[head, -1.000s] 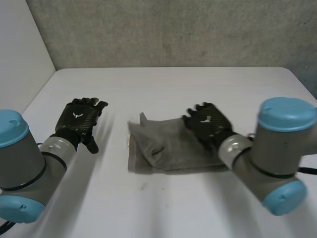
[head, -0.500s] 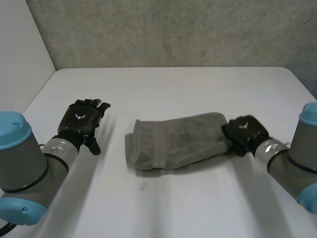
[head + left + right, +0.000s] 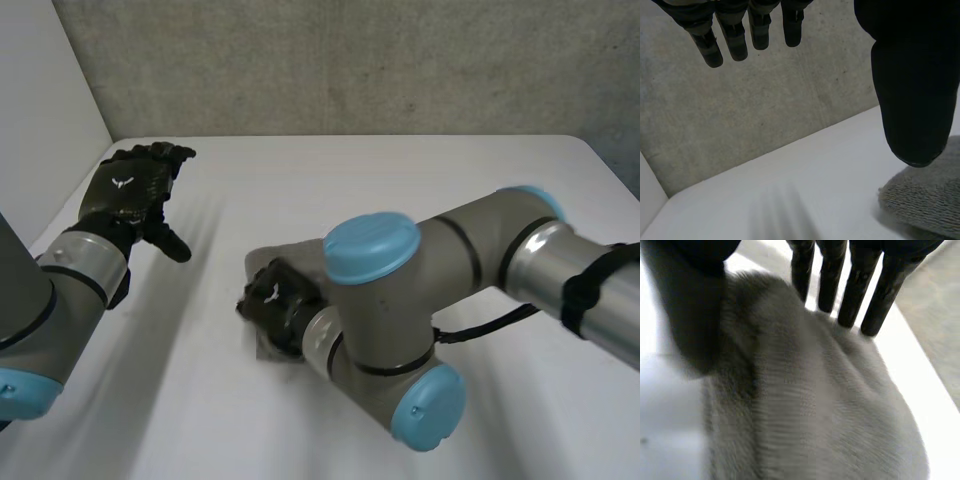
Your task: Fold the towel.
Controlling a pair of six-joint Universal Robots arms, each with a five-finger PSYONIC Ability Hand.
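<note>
The white table (image 3: 420, 170) carried the grey towel (image 3: 815, 405) near its middle, largely hidden beneath the right arm (image 3: 470, 260) stretched across it. It lay as a doubled, lumpy bundle, so the fold looked mostly done, with flattening and squaring probably left. The right hand (image 3: 278, 305) was at the towel's end, fingers (image 3: 856, 285) straight and gripping nothing; whether they touched was unclear. The left hand (image 3: 125, 190) hung well apart, its fingers relaxed and empty.

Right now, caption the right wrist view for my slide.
Open right hand poised over the grey towel.
</note>
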